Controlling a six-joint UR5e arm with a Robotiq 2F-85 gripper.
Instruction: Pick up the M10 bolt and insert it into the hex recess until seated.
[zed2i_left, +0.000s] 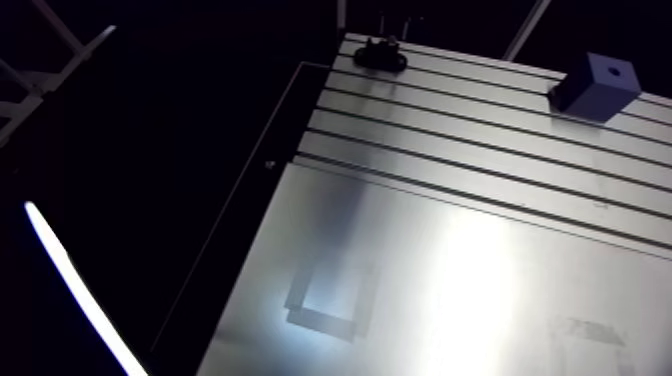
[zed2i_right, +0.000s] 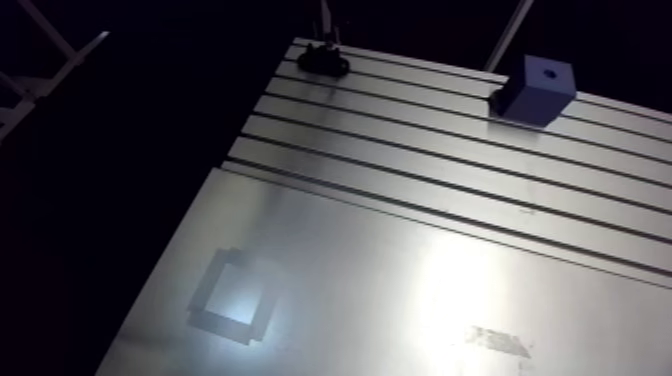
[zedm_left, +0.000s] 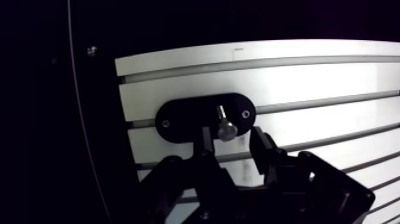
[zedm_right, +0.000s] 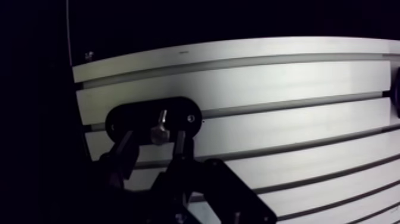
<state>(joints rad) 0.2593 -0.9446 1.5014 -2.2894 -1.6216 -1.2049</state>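
Observation:
In the wrist view a black oval holder (zedm_left: 205, 117) lies on the slotted table near its corner. The M10 bolt (zedm_left: 225, 128), silver, rests on the holder with its shank pointing away from me. My gripper (zedm_left: 232, 142) is open just above it, one finger on each side of the bolt head, with small gaps showing. In the arm view the same holder (zed2i_left: 380, 55) sits at the table's far corner. A blue block (zed2i_left: 598, 85) with a dark recess in its top stands far off to the right along the back edge.
The slotted aluminium table (zed2i_left: 470, 150) gives way to a smooth plate (zed2i_right: 380, 270) in front. A taped rectangular outline (zed2i_right: 232, 297) marks the plate near its left side. The table edge (zedm_left: 119, 107) drops off into darkness just beside the holder.

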